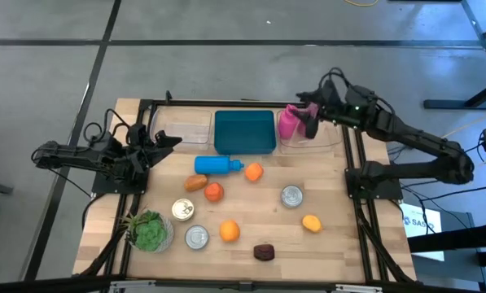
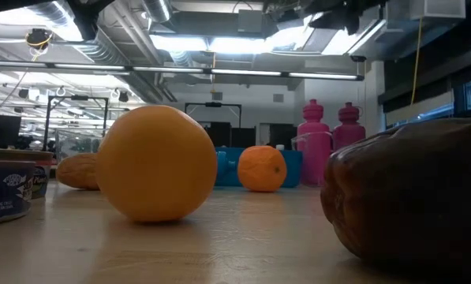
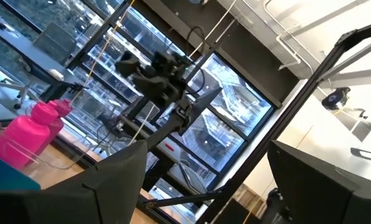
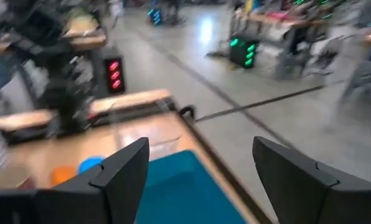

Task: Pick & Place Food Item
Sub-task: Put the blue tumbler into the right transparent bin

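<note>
Bare wood runs along the table (image 1: 332,244) at lower right of the high view, open to a reaching gripper. The centre is crowded: a blue bottle (image 1: 216,165) lying flat, oranges (image 1: 229,231), three tins (image 1: 291,196) and a potted plant (image 1: 149,231) at lower left. At the top edge, a teal tray (image 1: 244,131) and pink bottles (image 1: 287,124) block passage.

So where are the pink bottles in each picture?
High view: pink bottles at the table's back edge, right of the teal bin, under the right pincer.
Low view: far back, right of centre, standing side by side.
Left wrist view: at the left edge.
Right wrist view: not in it.
Shared landmark: the teal bin.
</note>
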Motion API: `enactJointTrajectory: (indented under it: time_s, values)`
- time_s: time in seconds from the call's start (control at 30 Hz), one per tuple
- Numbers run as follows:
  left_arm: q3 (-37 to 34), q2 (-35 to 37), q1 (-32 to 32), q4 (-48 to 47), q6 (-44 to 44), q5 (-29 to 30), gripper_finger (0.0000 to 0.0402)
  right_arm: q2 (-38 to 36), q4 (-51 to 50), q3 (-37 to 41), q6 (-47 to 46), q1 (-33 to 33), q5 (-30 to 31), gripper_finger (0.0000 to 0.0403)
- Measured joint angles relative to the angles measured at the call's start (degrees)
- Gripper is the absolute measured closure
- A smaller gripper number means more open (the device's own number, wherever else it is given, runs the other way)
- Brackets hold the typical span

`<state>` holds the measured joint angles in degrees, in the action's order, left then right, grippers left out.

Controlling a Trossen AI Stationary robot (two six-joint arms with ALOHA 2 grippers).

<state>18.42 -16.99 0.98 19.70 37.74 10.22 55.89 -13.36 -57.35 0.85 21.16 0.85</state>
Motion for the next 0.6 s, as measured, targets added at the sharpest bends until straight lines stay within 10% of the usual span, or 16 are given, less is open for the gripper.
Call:
enactJointTrajectory:
  time_s: [0.3, 0.6]
  values:
    - [1.43, -0.7, -0.01, -5.5, -0.65, 0.9, 0.0077, 6.89, -1.43, -6.19, -4.96, -9.99, 3.65, 0.0117]
    - [25.52, -21.02, 0.01, -36.32, -17.3, 0.44, 0.0084, 7.39, -1.5, -7.6, -10.66, -12.67, 7.98, 0.0117]
